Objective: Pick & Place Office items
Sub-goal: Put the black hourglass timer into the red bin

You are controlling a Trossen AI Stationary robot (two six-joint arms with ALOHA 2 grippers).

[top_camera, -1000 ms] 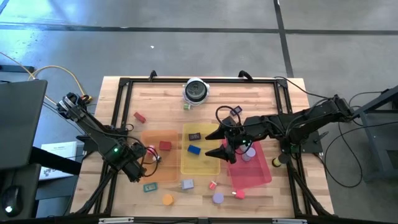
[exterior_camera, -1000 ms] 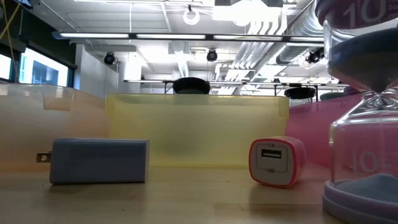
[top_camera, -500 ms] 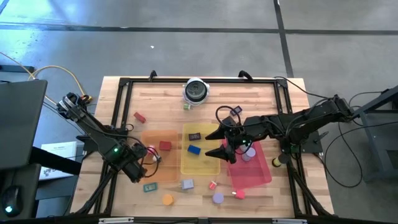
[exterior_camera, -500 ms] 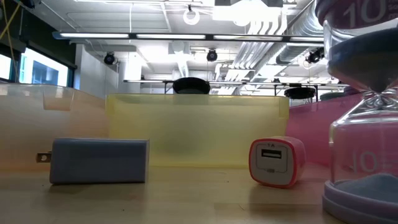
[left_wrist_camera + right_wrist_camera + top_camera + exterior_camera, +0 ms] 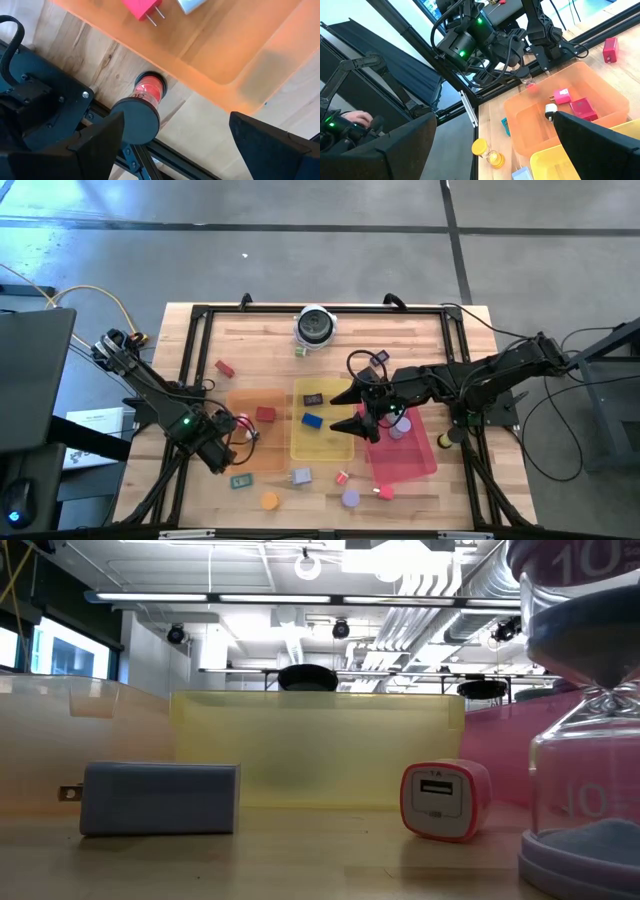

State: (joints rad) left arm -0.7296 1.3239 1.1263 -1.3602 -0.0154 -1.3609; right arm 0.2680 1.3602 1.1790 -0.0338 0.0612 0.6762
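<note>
My left gripper (image 5: 175,145) points down at the table beside the orange tray's (image 5: 235,45) left edge and is open. A small red sand timer (image 5: 149,90) with a black cap (image 5: 135,121) stands between its fingers, close to one of them. In the orange tray lie a red plug block (image 5: 265,414) and a white piece. My right gripper (image 5: 352,428) hovers open over the seam between the yellow tray (image 5: 320,442) and the red tray (image 5: 405,455), with nothing between its fingers. A blue block (image 5: 312,420) and a black piece (image 5: 313,399) lie in the yellow tray. My left gripper has the timer's black cap (image 5: 131,125) right beside one finger (image 5: 97,142). I cannot tell whether finger and cap touch. The timer stands on the wood, its far end next to the orange tray's wall.
Loose on the near table: a teal block (image 5: 240,480), a grey charger (image 5: 160,798), an orange disc (image 5: 269,500), a pink-and-white charger (image 5: 445,800) and a purple timer (image 5: 585,710). A red block (image 5: 224,367) and the silver-and-black round object (image 5: 315,326) sit farther back.
</note>
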